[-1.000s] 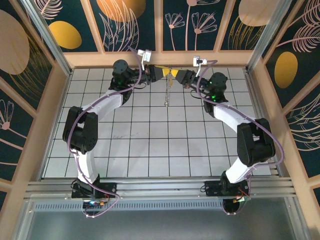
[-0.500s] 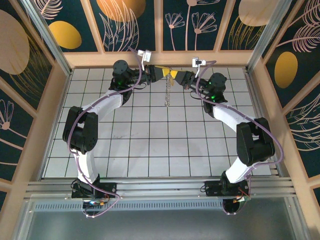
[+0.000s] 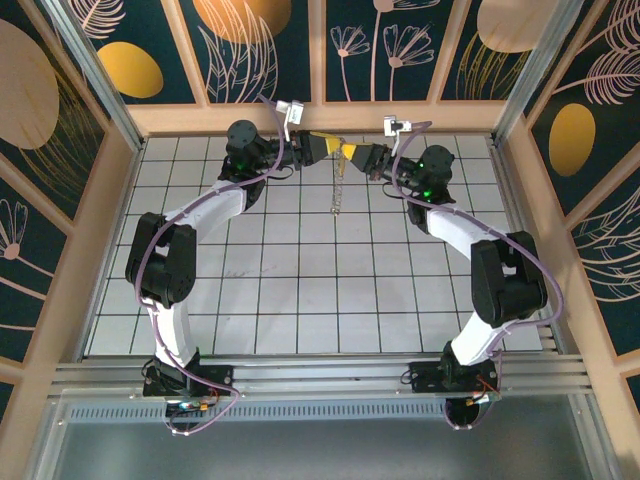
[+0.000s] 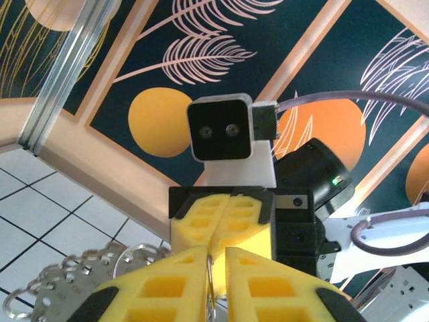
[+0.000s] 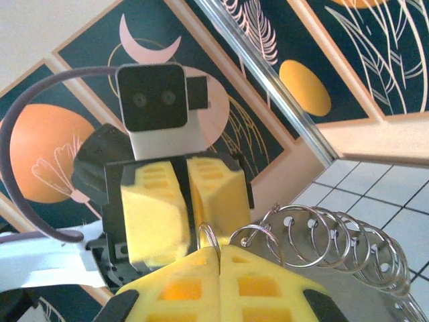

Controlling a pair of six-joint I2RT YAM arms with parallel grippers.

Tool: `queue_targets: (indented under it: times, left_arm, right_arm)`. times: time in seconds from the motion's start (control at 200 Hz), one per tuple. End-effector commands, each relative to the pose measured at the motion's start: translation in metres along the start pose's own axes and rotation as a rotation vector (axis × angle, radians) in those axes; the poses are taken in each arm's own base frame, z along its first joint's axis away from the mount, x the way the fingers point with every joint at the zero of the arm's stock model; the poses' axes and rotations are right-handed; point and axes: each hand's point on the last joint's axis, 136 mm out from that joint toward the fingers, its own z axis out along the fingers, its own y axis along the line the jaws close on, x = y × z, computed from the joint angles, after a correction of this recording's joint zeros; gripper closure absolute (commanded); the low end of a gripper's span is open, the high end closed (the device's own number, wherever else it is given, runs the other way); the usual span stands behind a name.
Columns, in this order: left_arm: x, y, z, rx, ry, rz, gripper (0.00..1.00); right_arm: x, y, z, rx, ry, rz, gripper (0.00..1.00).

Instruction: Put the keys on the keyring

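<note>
The right fingers (image 5: 258, 285) are pressed together on a loop of the keyring (image 5: 382, 265). The left fingers (image 4: 161, 285), met tip to tip, are seen slightly apart — a ring wire in their gap. The keyring is hung between both, above the far tiled surface (image 3: 300, 290).

Between left claw (image 3: 333, 147) and right claw (image 3: 350, 152): keyring (image 3: 337, 190)

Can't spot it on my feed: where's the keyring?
Top view: the keyring hangs at the far centre, below where the left gripper and right gripper meet.
</note>
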Motion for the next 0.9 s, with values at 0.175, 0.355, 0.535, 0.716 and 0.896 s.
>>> queue_targets:
  times: [0.175, 0.355, 0.535, 0.716, 0.896]
  left_arm:
    - [-0.018, -0.007, 0.003, 0.009, 0.009, 0.092, 0.79]
    - [-0.015, 0.007, -0.003, -0.018, 0.065, 0.088, 0.74]
    - [0.001, 0.019, -0.002, -0.01, 0.153, 0.067, 0.72]
    - [0.013, 0.027, -0.003, -0.01, 0.219, 0.058, 0.72]
    - [0.018, 0.035, -0.004, -0.017, 0.245, 0.05, 0.72]
  right_arm:
    - [-0.003, -0.006, -0.007, -0.071, 0.096, -0.057, 1.0]
    - [0.0, -0.013, -0.005, -0.086, 0.178, -0.069, 1.0]
    - [0.003, -0.024, -0.003, -0.088, 0.235, -0.071, 1.0]
    - [0.005, -0.035, -0.006, -0.093, 0.269, -0.05, 1.0]
    - [0.006, -0.039, -0.008, -0.09, 0.284, -0.042, 1.0]
